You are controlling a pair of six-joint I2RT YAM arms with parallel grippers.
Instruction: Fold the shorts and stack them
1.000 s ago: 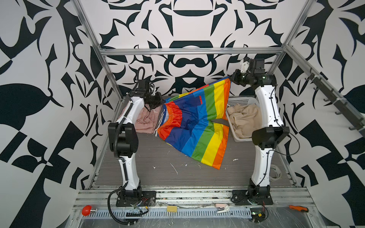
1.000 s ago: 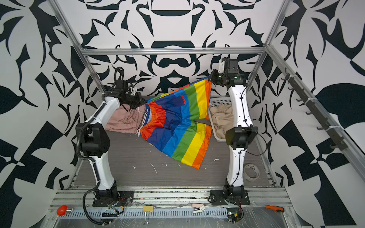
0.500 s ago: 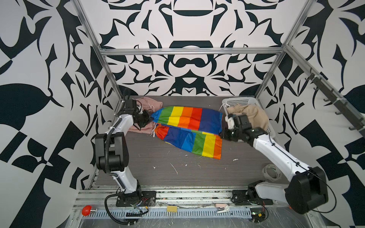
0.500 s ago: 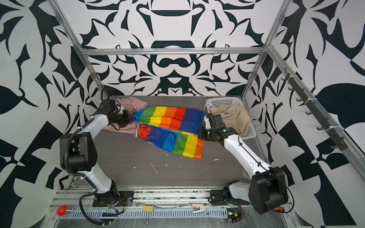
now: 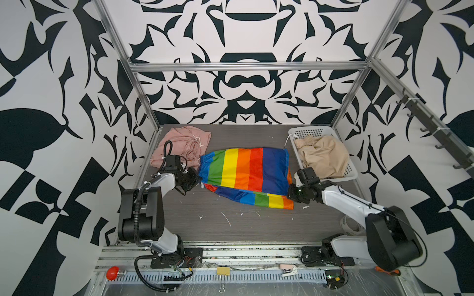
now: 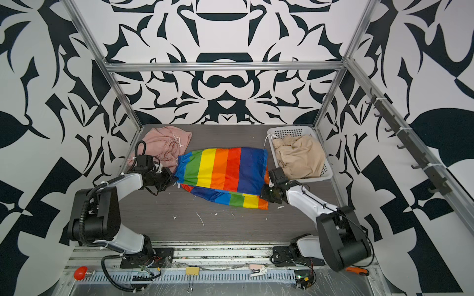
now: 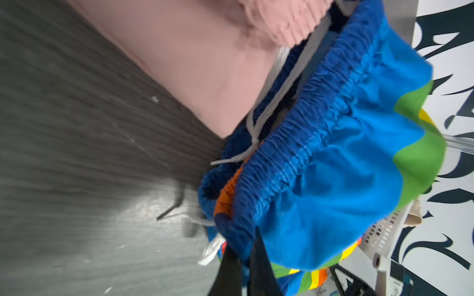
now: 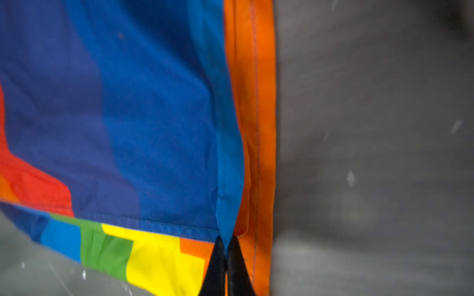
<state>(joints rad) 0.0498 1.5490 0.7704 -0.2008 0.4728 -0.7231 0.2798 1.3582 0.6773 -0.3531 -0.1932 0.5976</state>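
Observation:
The rainbow-striped shorts lie across the middle of the table, folded over, with a lower layer showing along the front. My left gripper is shut on their blue gathered waistband at the left end. My right gripper is shut on a blue hem corner at the right end. The salmon-pink shorts lie crumpled at the back left, touching the waistband. The beige shorts sit bunched in the basket.
A white perforated basket stands at the back right, close behind the right gripper. Small white scraps dot the grey table in front. Metal frame posts stand at the back corners.
Both grippers held the rainbow shorts high a second ago. They have come down and laid them folded on the table, still gripping both ends.

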